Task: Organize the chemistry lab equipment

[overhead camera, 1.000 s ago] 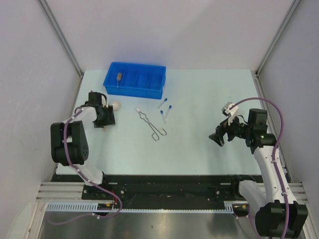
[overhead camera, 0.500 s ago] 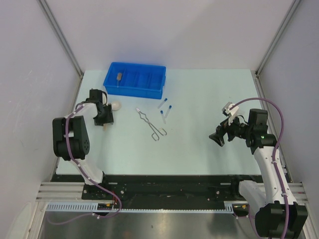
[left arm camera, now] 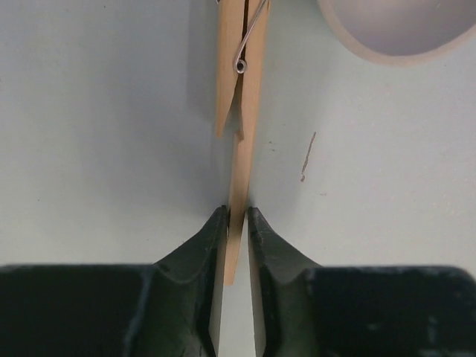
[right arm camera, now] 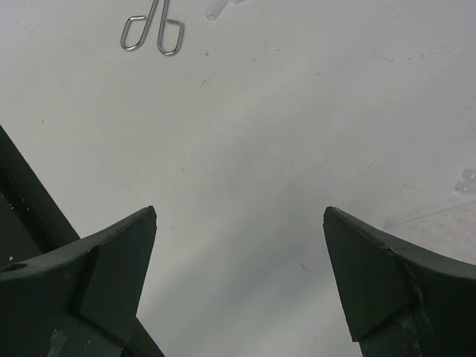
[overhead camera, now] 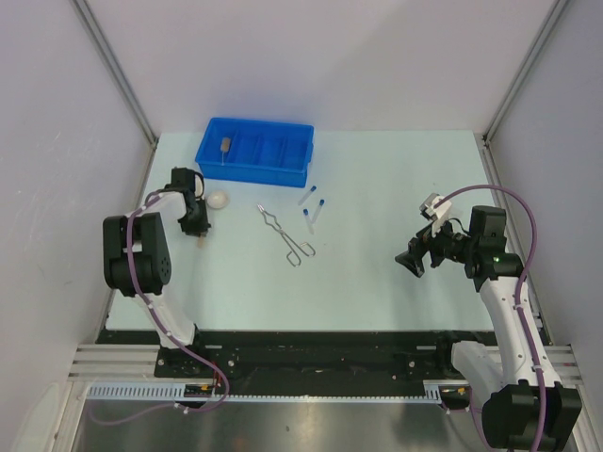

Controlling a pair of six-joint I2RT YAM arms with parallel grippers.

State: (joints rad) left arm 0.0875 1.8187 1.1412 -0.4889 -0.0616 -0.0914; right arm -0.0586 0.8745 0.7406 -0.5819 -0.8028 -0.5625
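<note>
In the top view, the left claw [overhead camera: 198,224] is being held low over the counter [overhead camera: 377,188] at middle left, just below the dish [overhead camera: 219,199]. Its grip is not being shown clearly from here. The tongs [overhead camera: 287,235] and three tubes [overhead camera: 308,218] are lying at centre, below the bin [overhead camera: 254,151] at upper left. The right claw [overhead camera: 412,259] is being held at middle right, well apart from all of them.

In the left wrist view, a wooden peg [left arm camera: 239,97] is being pinched at its thin tail by both fingers [left arm camera: 201,253], at lower centre. Its spring end is pointing toward the top edge, and the dish's rim is lying apart from it at upper right. Only the very end is being gripped, so the peg is judged likely to pivot. A firm squeeze is being called for, with a straight lift before any turn, and the swing should be kept away from the dish. The counter is judged the likely destination.

In the right wrist view, the right claw [right arm camera: 238,245] is being held wide open and empty over bare counter. The tongs' loops are showing at upper left.
</note>
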